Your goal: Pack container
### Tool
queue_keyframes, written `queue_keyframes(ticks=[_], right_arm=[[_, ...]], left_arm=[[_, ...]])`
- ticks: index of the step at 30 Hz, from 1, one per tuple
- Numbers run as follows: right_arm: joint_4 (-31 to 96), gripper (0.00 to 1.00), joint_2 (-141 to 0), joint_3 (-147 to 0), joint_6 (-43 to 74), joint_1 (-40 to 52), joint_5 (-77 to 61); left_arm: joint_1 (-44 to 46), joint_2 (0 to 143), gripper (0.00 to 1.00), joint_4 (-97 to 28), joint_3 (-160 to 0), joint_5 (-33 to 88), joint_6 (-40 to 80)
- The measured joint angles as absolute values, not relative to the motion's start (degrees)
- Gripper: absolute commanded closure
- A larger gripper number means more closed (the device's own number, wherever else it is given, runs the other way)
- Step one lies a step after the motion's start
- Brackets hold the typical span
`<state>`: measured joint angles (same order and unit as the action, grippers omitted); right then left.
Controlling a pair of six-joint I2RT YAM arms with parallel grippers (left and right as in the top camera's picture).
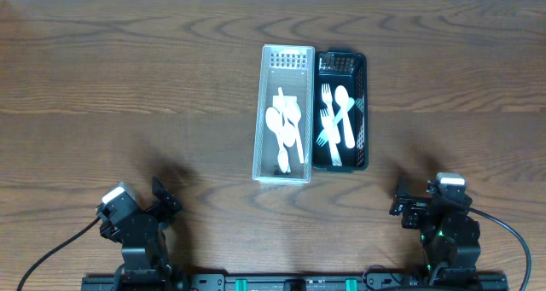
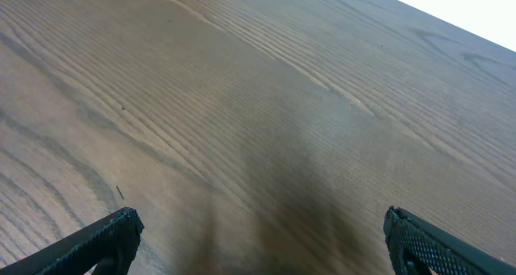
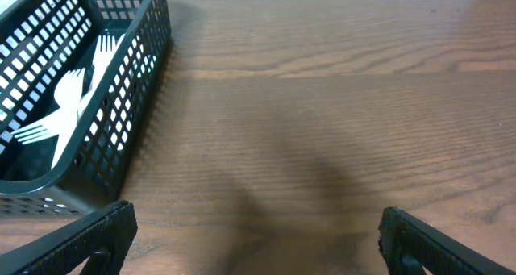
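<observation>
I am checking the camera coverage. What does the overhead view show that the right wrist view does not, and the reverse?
Only overhead: the white basket holding spoons, and the left arm. Only right wrist: a close look showing that the right tool is open, fingers wide apart. Both: the black basket with white forks, and the wooden table.

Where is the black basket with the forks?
In the overhead view, the black basket sits just right of centre, right beside the white basket, which is on its left.
</observation>
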<state>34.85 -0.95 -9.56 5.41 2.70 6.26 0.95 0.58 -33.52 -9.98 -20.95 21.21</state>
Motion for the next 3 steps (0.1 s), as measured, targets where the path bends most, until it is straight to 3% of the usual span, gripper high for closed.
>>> queue_keyframes(ticks=[3], right_arm=[[34.85,0.01,-0.95,-9.56,5.41,2.68,6.26]], left_arm=[[0.95,0.58,0.02,-33.52,-9.98,-20.95,21.21]])
